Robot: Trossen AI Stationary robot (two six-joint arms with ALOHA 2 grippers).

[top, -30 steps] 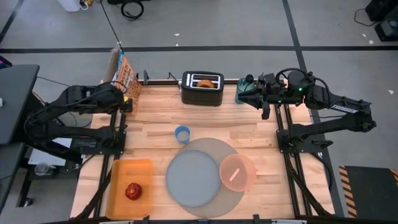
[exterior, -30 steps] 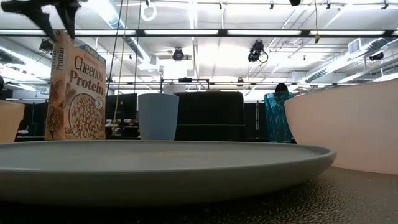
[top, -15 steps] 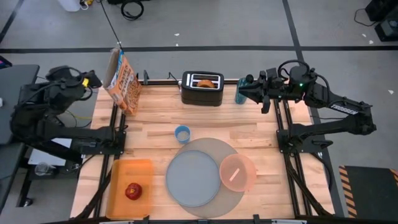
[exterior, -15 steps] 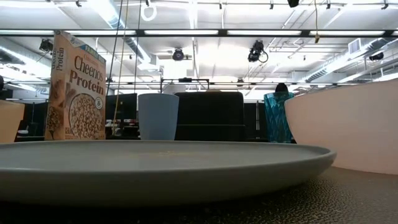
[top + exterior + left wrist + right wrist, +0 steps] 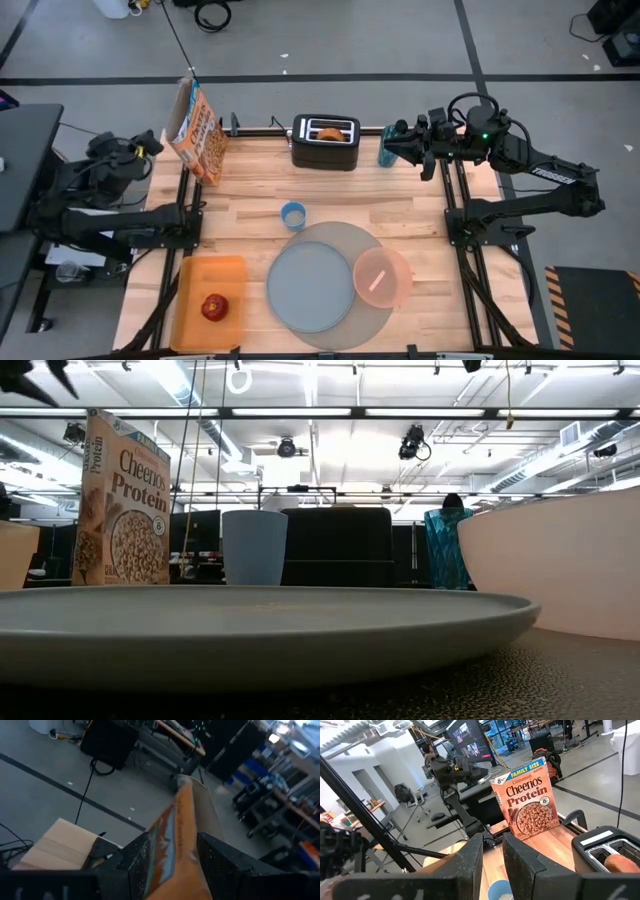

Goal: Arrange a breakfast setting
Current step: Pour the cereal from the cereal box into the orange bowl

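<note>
**Inspector A:** Any legible print, from the left?

**Inspector B:** One cereal box (image 5: 196, 128), cardboard, upright at the table's back-left corner. It reads "Cheerios Protein", with "Cinnamon" above and a "FAMILY SIZE" banner. The right arm's casing carries "TROSSEN".

**A:** Left gripper (image 5: 148, 146)?

**B:** Off the table's left edge, near the box but apart from it. Its fingers (image 5: 142, 862) are spread, with nothing between them.

**A:** The setting itself?

**B:**
- At front left, a flat orange tray (image 5: 205, 272) holds a glossy red apple (image 5: 213, 307).
- A small pale-blue cup (image 5: 293, 215) stands alone at mid-table.
- At back centre, a black toaster (image 5: 325, 145) has a browned bagel half (image 5: 328, 132) sitting in its slot.
- At front centre, a smooth round grey plate (image 5: 310, 288) lies on a larger round grey mat (image 5: 345, 238), which looks finely pebbled in the low view.
- A translucent pink bowl (image 5: 382, 277) sits on the mat, overlapping the plate's right rim.
- A teal tumbler (image 5: 387, 153), faceted and see-through, stands upright at back right.

**A:** Right gripper (image 5: 400, 149)?

**B:** At the table's back-right, high above the tumbler. The fingers (image 5: 470, 860) are parted by a narrow gap and are empty. They do not touch the tumbler.
</note>
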